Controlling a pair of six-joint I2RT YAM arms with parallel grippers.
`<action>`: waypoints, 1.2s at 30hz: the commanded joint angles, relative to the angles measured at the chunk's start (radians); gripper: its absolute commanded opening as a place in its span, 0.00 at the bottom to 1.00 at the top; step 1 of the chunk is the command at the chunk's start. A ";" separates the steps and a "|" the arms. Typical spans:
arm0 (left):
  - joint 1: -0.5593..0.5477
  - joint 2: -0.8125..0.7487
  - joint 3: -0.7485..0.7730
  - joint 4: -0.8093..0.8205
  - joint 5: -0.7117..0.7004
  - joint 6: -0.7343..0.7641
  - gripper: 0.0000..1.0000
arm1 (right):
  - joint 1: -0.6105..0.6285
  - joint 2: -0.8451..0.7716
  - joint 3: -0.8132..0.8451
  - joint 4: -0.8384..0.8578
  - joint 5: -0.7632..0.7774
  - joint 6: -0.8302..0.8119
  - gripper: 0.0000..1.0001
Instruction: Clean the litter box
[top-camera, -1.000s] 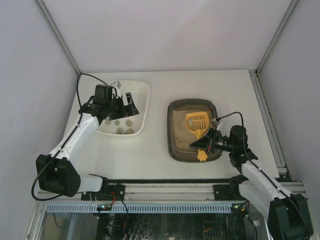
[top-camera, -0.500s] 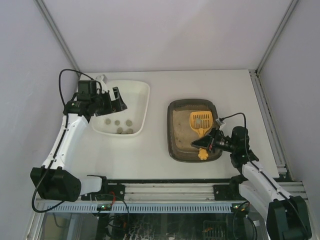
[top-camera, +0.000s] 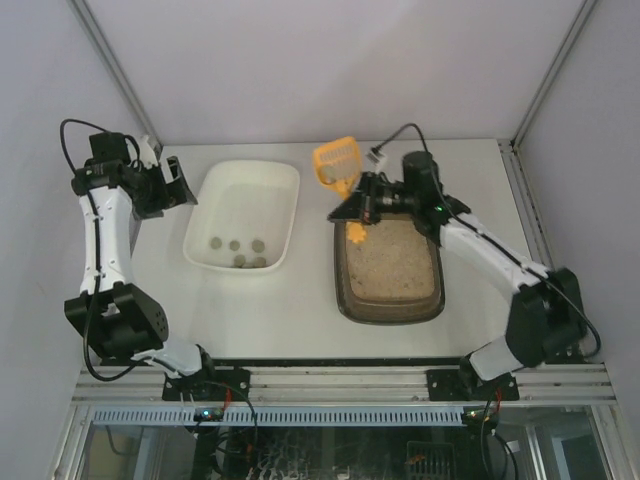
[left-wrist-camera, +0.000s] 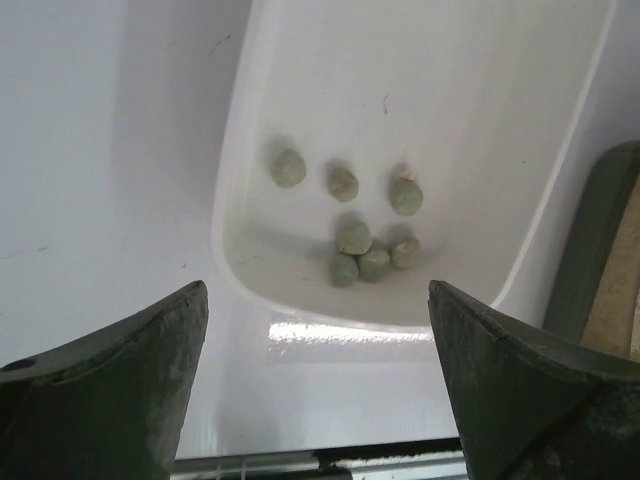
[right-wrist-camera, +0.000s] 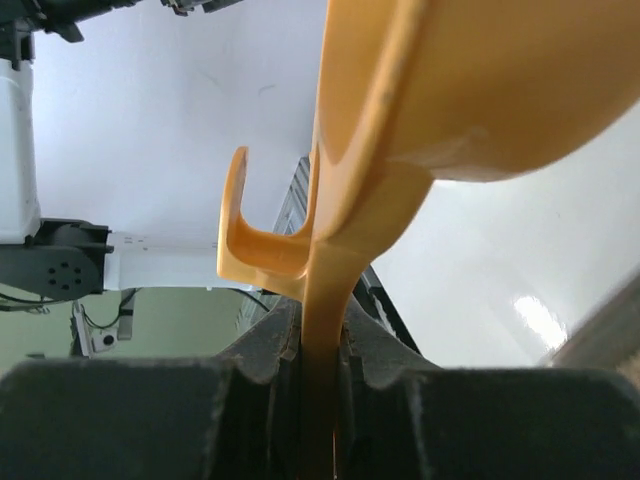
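Observation:
The dark brown-olive litter box (top-camera: 340, 282) holds tan sandy litter (top-camera: 395, 262) at centre right; its rim also shows in the left wrist view (left-wrist-camera: 598, 262). My right gripper (top-camera: 354, 207) (right-wrist-camera: 320, 335) is shut on the handle of a yellow slotted scoop (top-camera: 337, 161) (right-wrist-camera: 470, 90). It holds the scoop raised above the box's far left corner, with the scoop head over the table between box and white tray. My left gripper (top-camera: 172, 186) (left-wrist-camera: 316, 290) is open and empty, left of the white tray.
A white tray (top-camera: 252, 188) (left-wrist-camera: 300, 60) left of the litter box holds several grey-green clumps (top-camera: 240, 252) (left-wrist-camera: 355, 215). White enclosure walls stand at left, right and back. A metal rail (top-camera: 330, 375) runs along the near edge.
My right arm lifted the scoop out of the litter box and swung it to the box's far left corner. My left arm drew back to the left, off the white tray.

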 joint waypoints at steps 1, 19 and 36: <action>0.054 -0.001 0.119 -0.086 -0.012 0.067 0.94 | 0.124 0.224 0.292 -0.234 0.060 -0.191 0.00; 0.158 -0.160 -0.142 0.072 -0.262 0.003 0.95 | 0.548 0.938 1.268 -1.092 1.201 -0.852 0.00; 0.157 -0.193 -0.192 0.088 -0.106 -0.037 0.95 | 0.410 0.266 0.690 -0.621 0.919 -0.550 0.00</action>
